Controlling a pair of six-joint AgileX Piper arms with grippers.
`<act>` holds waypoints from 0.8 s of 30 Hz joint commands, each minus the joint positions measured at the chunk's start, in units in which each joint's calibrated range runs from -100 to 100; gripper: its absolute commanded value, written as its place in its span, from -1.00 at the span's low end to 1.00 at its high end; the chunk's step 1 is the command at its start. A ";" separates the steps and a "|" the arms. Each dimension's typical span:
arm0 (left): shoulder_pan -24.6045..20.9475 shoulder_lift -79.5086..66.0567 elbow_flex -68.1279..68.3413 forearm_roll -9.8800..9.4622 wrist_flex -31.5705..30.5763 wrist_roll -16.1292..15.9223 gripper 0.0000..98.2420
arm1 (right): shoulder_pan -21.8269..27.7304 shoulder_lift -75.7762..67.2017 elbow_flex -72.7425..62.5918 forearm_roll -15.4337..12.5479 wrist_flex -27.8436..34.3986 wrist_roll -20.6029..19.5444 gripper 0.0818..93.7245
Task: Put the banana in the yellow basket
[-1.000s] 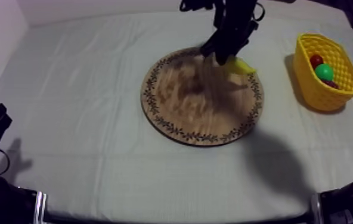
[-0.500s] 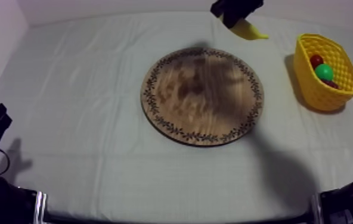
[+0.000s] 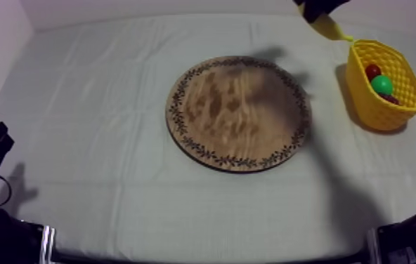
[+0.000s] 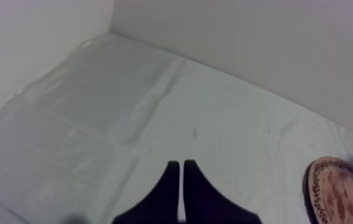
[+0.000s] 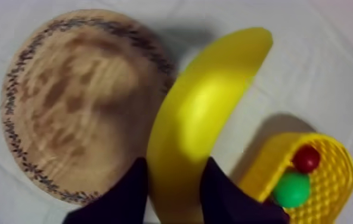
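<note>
**Yellow banana gripped in the air**

The right gripper had both black fingers closed round the banana's lower end. The fruit was smooth, curved and bright, and it hung between the wooden board and the yellow basket, near the basket's rim.

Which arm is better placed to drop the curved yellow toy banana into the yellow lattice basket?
Right. The right gripper is shut on the banana, close to the basket; the left gripper rests shut, far across the table.
</note>
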 commanded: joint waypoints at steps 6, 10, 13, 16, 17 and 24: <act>-0.02 0.02 0.03 -0.01 -0.01 0.00 -1.00 | 7.98 -3.57 4.05 0.81 -0.12 1.56 -0.58; -0.02 0.02 0.03 -0.01 -0.01 0.00 -1.00 | 11.30 -5.39 7.18 1.43 -0.40 2.44 -0.58; -0.02 0.02 0.03 -0.01 -0.01 0.00 -1.00 | 13.31 -6.35 9.04 1.78 -0.66 2.99 -0.57; -0.02 0.02 0.03 -0.01 -0.01 0.00 -1.00 | 14.77 -6.87 10.15 2.12 -0.83 3.41 -0.56; -0.02 0.02 0.03 -0.01 -0.01 0.00 -1.00 | 15.14 -6.96 10.36 2.21 -0.88 3.49 -0.56; -0.02 0.02 0.03 -0.01 -0.01 0.00 -1.00 | 16.90 -6.15 10.90 2.65 -1.15 3.55 -0.54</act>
